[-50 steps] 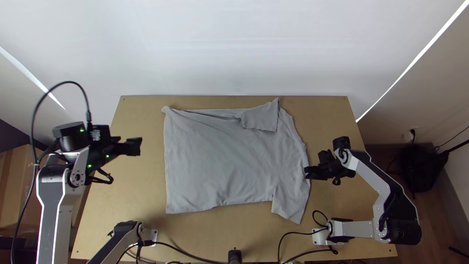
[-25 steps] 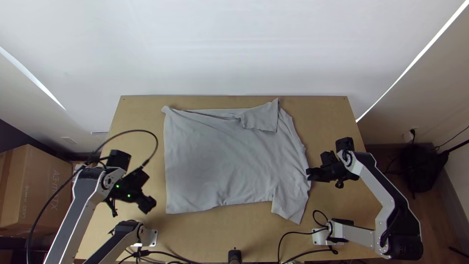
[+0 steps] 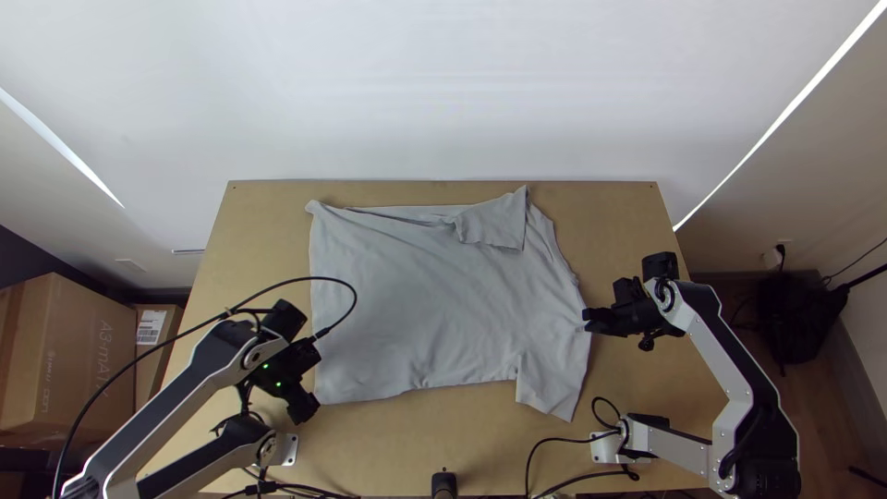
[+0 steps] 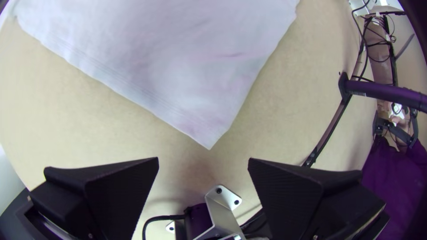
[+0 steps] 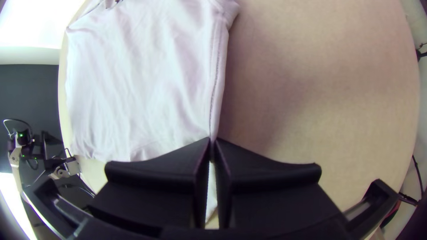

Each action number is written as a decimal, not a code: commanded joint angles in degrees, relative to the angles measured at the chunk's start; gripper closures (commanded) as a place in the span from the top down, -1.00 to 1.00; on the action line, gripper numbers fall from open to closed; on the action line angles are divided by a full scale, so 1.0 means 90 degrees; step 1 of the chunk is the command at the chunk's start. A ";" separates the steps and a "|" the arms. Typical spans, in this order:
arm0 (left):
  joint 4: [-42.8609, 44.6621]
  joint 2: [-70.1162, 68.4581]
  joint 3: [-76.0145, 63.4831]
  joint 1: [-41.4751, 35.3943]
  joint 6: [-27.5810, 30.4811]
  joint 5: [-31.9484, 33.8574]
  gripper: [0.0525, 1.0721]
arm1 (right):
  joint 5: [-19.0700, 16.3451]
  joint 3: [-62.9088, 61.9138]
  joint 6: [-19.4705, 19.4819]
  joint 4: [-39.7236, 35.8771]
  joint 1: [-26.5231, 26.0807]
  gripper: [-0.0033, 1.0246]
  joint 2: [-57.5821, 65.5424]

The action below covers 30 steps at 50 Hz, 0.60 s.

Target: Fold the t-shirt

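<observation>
In the top view, the light grey t-shirt (image 3: 425,296) lies spread over the middle of the wooden table (image 3: 416,444), its hem side toward the left arm and its shoulder side toward the right arm. At the far edge a flap (image 3: 494,222), probably the far sleeve, is turned in over the body; the near sleeve (image 3: 552,388) lies flat, pointing toward the table's near edge. The right gripper (image 3: 586,320) is at the shoulder-side edge, and the left gripper (image 3: 303,407) is by the near hem corner. I judge the job to be at an early point: the shirt is laid out and perhaps one sleeve tucked, but the near sleeve and the main folds of the body are all to do.

In the left wrist view, the left gripper's fingers are wide apart with nothing between them. The hem corner (image 4: 207,129) lies just beyond, ungripped, so taking it is likely the step in hand.

In the right wrist view, the right gripper is clenched on the shirt's edge beside a long seam (image 5: 216,75), so one end of the coming fold seems secured.
</observation>
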 commanded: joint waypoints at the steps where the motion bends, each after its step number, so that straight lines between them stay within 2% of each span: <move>1: 0.0021 0.0698 -0.0096 -0.0213 -0.0367 -0.0036 0.88 | -0.0007 0.0105 0.0127 -0.0091 0.0035 -0.95 -0.0160; 8: 0.0021 0.1430 -0.0076 -0.0418 -0.0475 -0.0124 0.88 | -0.0007 0.0124 0.0137 -0.0130 -0.0004 -0.95 -0.0190; 30: 0.0616 0.2436 0.0070 -0.0965 -0.0680 -0.0124 0.88 | -0.0007 0.0397 0.0235 -0.0286 -0.0063 -0.95 -0.0307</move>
